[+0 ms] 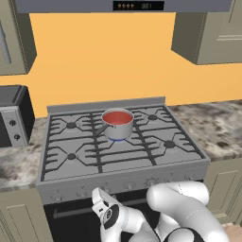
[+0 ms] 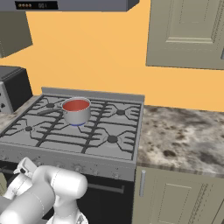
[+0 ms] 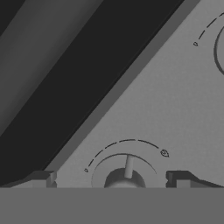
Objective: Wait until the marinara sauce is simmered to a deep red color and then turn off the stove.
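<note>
Red marinara sauce (image 1: 116,117) sits in saucepan on stove (image 1: 156,163), blue flame beneath. You see fingers (image 3: 41,178) spread wide, empty, straddling front knob (image 3: 124,178).

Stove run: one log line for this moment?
gripper: open, astride front knob | marinara sauce: red, in saucepan on stove | flame under pan: blue, lit

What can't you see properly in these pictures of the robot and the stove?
- Knob in the hand view: its lower part is hidden by the gripper's own body, between the open fingers.
- Second knob in the hand view: cut off by the right edge.
- Front knobs of the stove in the left base view: too small to read.
- Burner under the saucepan: mostly hidden by the pan; just a blue glow shows.
</note>
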You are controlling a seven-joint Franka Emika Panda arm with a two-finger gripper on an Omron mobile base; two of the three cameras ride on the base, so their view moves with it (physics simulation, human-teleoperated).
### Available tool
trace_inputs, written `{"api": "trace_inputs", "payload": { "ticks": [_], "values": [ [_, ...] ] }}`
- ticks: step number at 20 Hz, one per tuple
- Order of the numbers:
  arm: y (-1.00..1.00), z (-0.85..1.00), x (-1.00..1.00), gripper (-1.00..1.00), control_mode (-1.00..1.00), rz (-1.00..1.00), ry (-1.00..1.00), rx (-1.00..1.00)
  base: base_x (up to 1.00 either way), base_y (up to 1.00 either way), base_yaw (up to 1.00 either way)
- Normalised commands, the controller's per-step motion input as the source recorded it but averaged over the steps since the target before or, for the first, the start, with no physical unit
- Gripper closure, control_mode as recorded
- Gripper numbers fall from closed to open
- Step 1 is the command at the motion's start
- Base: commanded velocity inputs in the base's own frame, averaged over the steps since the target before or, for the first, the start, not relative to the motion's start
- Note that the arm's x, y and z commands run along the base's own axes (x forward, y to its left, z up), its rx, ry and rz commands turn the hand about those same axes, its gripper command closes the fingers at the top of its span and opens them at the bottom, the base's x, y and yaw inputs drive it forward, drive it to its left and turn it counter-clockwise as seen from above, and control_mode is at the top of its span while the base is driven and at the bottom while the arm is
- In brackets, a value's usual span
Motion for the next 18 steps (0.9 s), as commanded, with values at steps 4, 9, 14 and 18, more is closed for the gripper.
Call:
{"api": "trace_inputs", "payload": {
  "ticks": [4, 9, 14, 18],
  "values": [
    [0.00, 0.00, 0.00, -1.00, -1.00, 0.00, 0.00, 0.00, 0.00, 0.00, 0.00],
    [0.00, 0.00, 0.00, -1.00, -1.00, 0.00, 0.00, 0.00, 0.00, 0.00, 0.00],
    [0.00, 0.00, 0.00, -1.00, -1.00, 0.00, 0.00, 0.00, 0.00, 0.00, 0.00],
    [0.00, 0.00, 0.00, -1.00, -1.00, 0.00, 0.00, 0.00, 0.00, 0.00, 0.00]
  ]
}}
